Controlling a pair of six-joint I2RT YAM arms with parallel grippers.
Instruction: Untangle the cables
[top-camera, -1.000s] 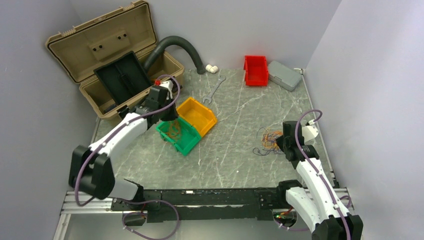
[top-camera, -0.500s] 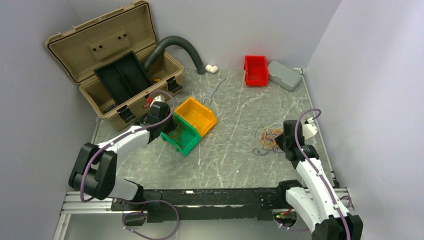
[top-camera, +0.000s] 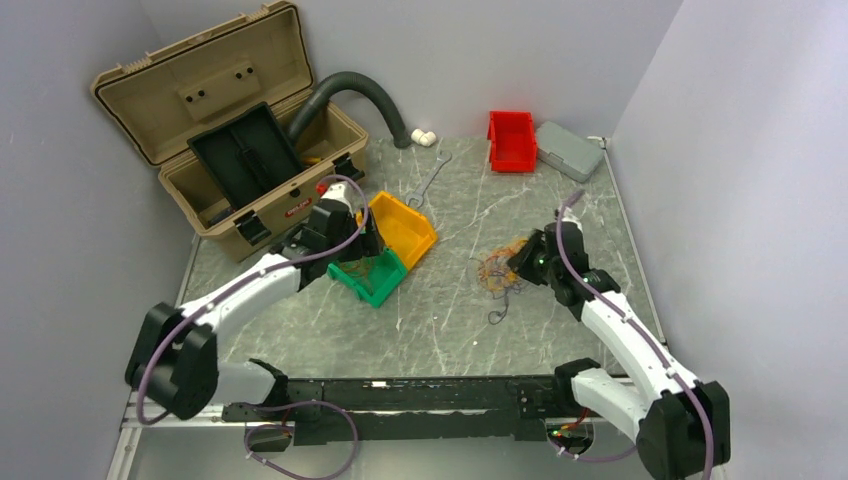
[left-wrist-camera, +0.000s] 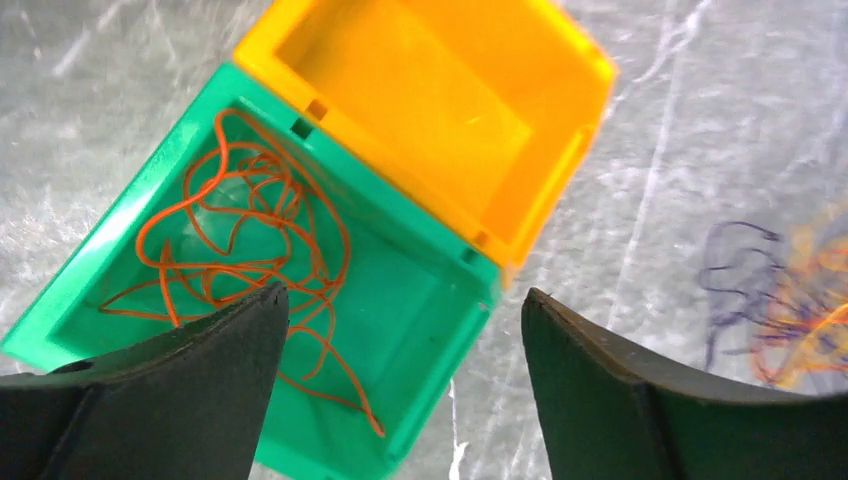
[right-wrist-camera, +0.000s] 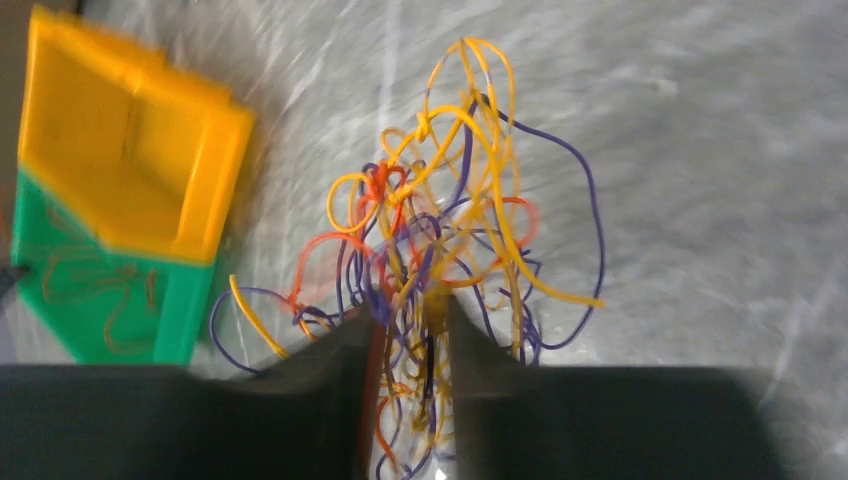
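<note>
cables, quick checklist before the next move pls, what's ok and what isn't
1. Left gripper empty: ok, jaws wide apart, nothing between them.
2. Orange wire inside the green bin: ok, what shows lies within the walls.
3. Yellow bin free for another colour: ok, nothing in it.
4. Right gripper has a hold on the cables: not ok, jaws opening, strands loose between them at the bunch's near edge.
5. Only one strand between those jaws: cannot tell, the view is blurred and several colours cross at the fingertips.
6. Bunch loosened: not ok, yellow, orange and purple loops are knotted together.
</note>
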